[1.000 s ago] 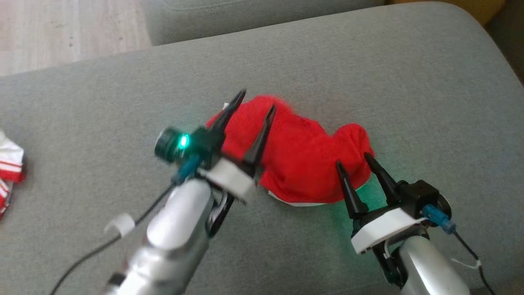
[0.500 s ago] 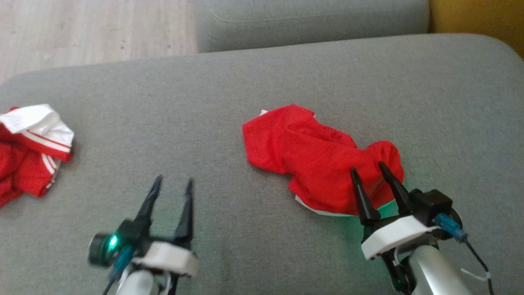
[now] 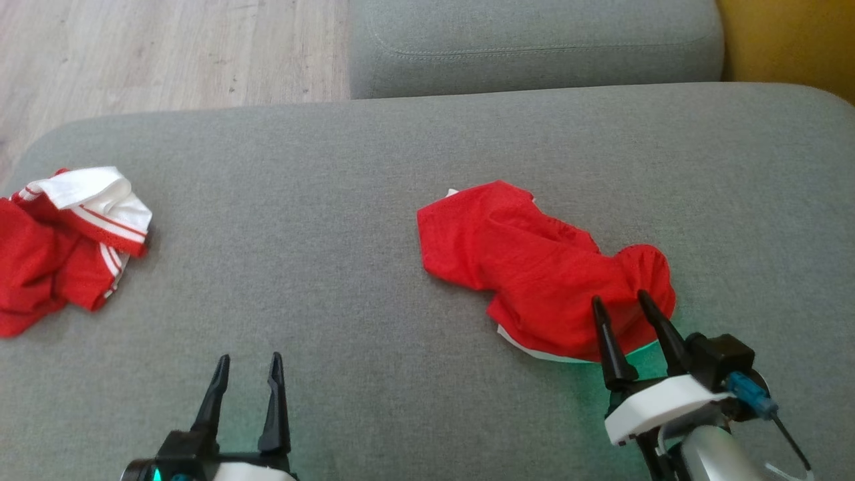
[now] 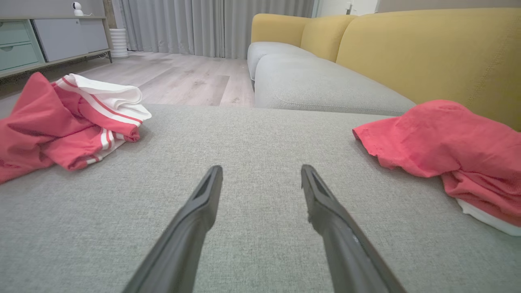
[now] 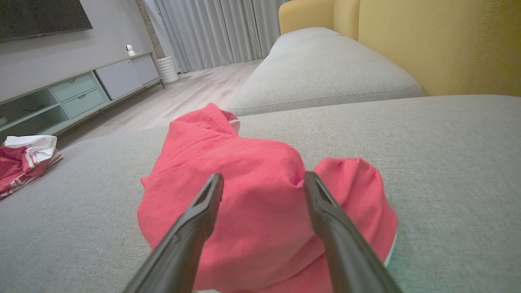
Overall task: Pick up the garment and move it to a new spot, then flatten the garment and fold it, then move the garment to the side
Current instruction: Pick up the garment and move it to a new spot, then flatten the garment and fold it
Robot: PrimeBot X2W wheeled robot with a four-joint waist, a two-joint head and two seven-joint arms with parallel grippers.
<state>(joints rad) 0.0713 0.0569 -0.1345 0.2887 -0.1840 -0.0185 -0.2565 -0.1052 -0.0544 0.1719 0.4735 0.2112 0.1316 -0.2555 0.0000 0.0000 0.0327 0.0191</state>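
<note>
Garment (image 3: pixel 534 267): crumpled red mesh, white hem, right of centre on grey woven cushion (image 3: pixel 320 267).
Right gripper (image 3: pixel 620 298): jaws spread, empty, tips over its lower-right edge.
Left gripper (image 3: pixel 249 357): jaws spread, lower left, well apart.

A home living room: grey sofa (image 4: pixel 317 81) with yellow back (image 4: pixel 427 53), long curtains (image 4: pixel 183 24), wood floor (image 4: pixel 183 81), a low drawer cabinet (image 5: pixel 81 91) under a dark screen (image 5: pixel 40 16) on the wall (image 5: pixel 49 57).

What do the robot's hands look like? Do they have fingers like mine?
The left gripper and right gripper each have two long, pointy black fingers on a white block. The right one carries a small black box with a blue plug and a thin dark cable, on a shiny silver arm.
</note>
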